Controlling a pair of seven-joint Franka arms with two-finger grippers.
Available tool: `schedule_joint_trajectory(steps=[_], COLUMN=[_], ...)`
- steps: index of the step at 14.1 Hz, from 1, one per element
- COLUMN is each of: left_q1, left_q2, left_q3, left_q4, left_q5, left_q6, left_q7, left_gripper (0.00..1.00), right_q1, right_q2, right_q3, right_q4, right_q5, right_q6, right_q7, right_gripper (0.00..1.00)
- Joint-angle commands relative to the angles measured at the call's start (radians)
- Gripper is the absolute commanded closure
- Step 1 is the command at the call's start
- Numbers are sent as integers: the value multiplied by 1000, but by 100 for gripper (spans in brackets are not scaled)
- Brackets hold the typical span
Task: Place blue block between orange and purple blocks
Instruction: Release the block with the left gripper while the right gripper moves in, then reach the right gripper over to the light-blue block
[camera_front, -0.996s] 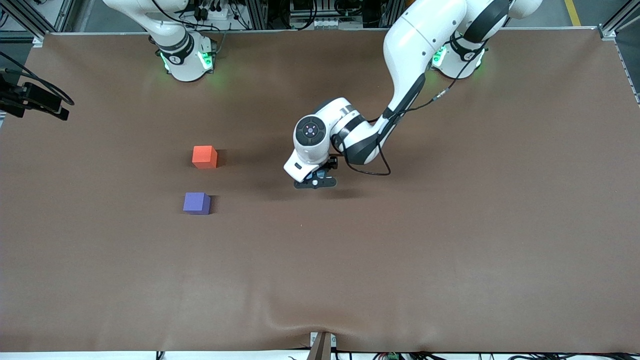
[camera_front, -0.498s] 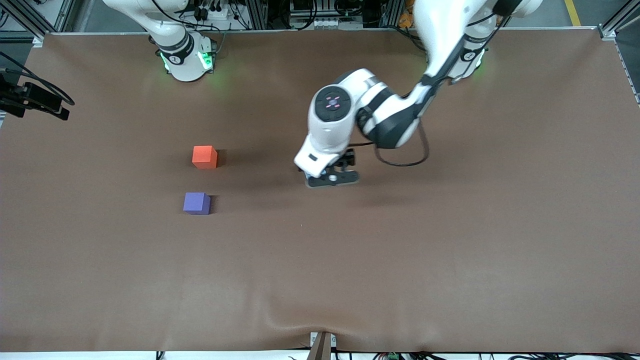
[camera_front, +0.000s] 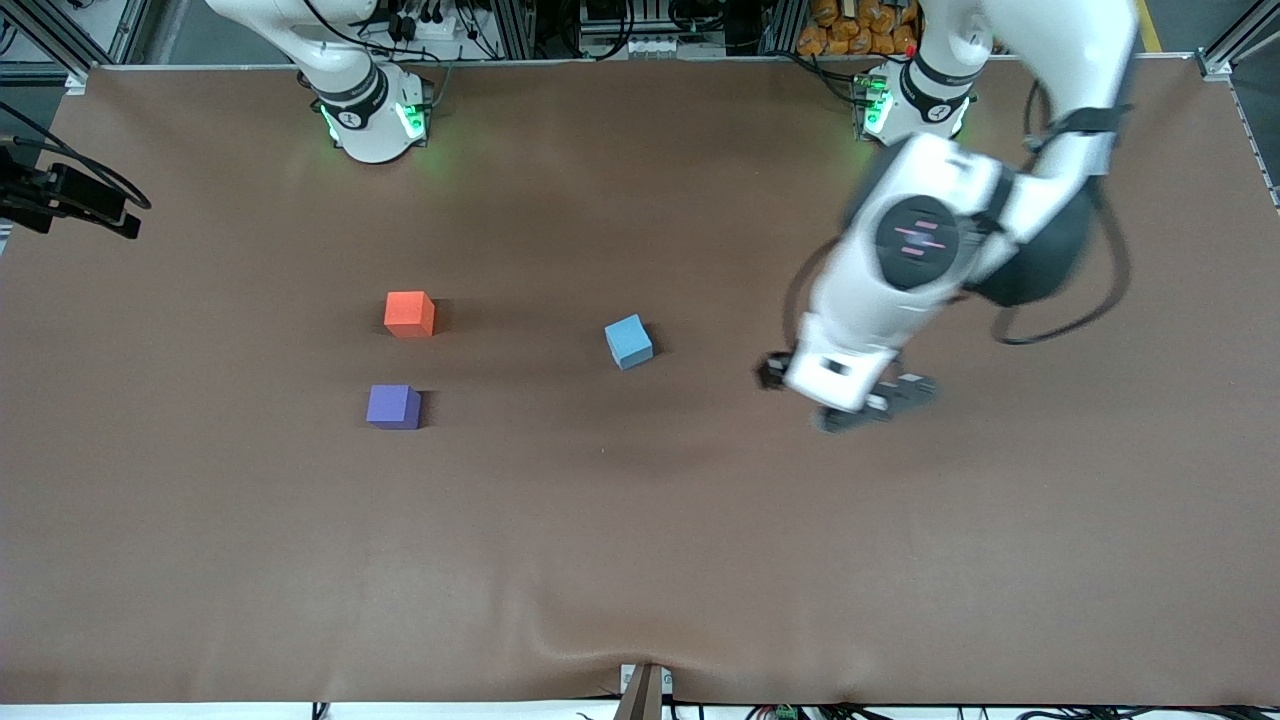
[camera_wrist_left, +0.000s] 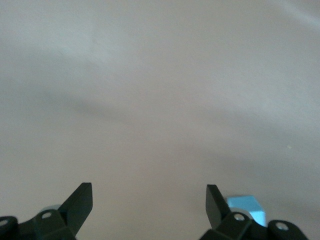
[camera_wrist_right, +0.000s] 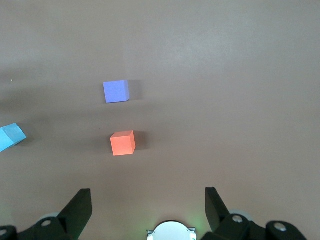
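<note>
The blue block (camera_front: 628, 341) rests alone on the brown table (camera_front: 640, 560), near the middle. It also peeks out beside one finger in the left wrist view (camera_wrist_left: 245, 209). The orange block (camera_front: 409, 314) and the purple block (camera_front: 393, 407) sit toward the right arm's end, with the purple one nearer the front camera and a gap between them. My left gripper (camera_front: 858, 402) hangs open and empty over bare table toward the left arm's end, apart from the blue block. My right gripper (camera_wrist_right: 149, 207) is open and empty, high over the right arm's end of the table, looking down on all three blocks.
The two arm bases (camera_front: 372, 120) (camera_front: 912, 105) stand along the table's edge farthest from the front camera. My right gripper juts in at the right arm's end. A small mount (camera_front: 645, 690) sits at the edge nearest the front camera.
My left gripper lifted away from the blue block and swung toward the left arm's end of the table, uncovering the block where it stood. The orange and purple blocks have not moved.
</note>
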Motion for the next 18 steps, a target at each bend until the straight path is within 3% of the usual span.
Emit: schedule_joint_trajectory(steps=[1,4,8,11,15,18], left_q1=[97,200,274,309,218,217], left_q2=[-109,-186,-219,-243,-338,-418], left_q3=[-17,-17,-14,33,214,221], left_q4=[-126,-174,-175,-180,-220,-225], left_q5=[0,-24,-52,-54,-54,-52], left_q6=[-3,-4,-40,-87,-151,-257], left_q7=[143,298,426,622,820,882], left_gripper=[0,0,0,0,0,0], right_q1=[23,41,177,260,435,555], right_q2=[72,112,162,218,282,307], right_q3=[8,9,9,10,9,11], right_q4=[4,7,4,4,-43,-152], right_q5=[4,12,26,113,116,112], right_q6=[-11,-42,-28,28,221,459], right_q7=[-13,-13,1,1,-5,1], right_gripper=[0,0,0,0,0,0])
